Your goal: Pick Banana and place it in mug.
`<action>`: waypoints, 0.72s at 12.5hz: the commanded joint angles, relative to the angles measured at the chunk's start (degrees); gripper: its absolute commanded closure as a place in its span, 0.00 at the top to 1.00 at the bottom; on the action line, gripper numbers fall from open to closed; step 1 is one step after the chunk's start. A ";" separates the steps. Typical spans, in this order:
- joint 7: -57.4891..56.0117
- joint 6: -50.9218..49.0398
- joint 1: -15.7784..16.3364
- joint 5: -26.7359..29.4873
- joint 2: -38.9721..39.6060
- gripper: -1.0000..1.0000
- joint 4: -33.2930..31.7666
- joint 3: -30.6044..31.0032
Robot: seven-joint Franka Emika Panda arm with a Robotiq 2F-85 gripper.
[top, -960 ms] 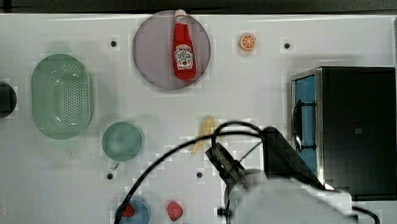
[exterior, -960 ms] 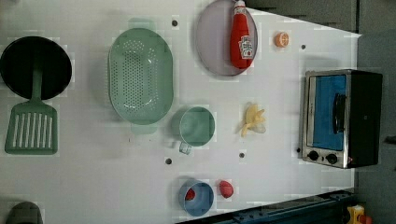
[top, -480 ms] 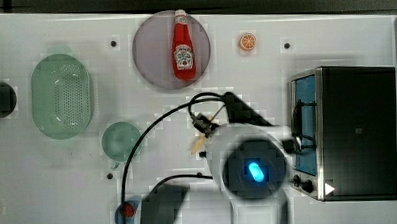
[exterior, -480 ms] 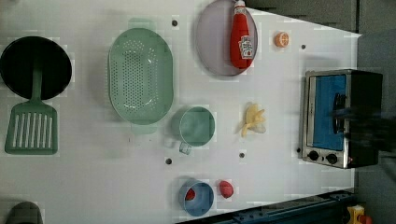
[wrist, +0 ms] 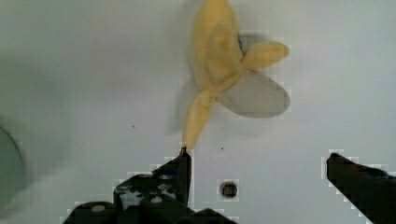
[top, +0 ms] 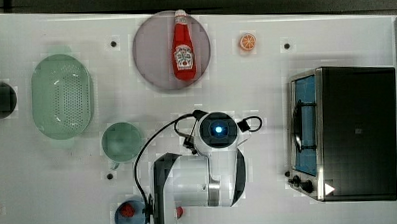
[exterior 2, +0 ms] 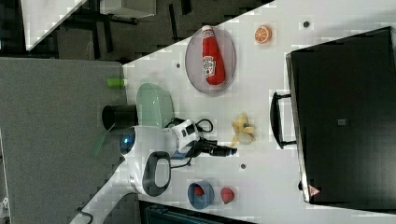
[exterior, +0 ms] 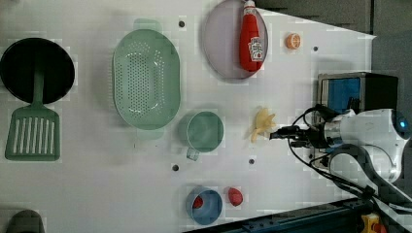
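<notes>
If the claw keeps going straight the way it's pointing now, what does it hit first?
Most likely the banana. In the left view the claw points almost straight down, with the banana below and the mug off to the side. The wrist view shows its fingers open with the banana just beyond them; they are still some way above the table.

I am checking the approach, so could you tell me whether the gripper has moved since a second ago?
Yes. In the left view the gripper has come in from the left view's right, past the toaster oven, and is now open above the banana.
</notes>
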 commanded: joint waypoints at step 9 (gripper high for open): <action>-10.05 18.10 0.19 -0.15 13.91 0.84 1.55 -0.25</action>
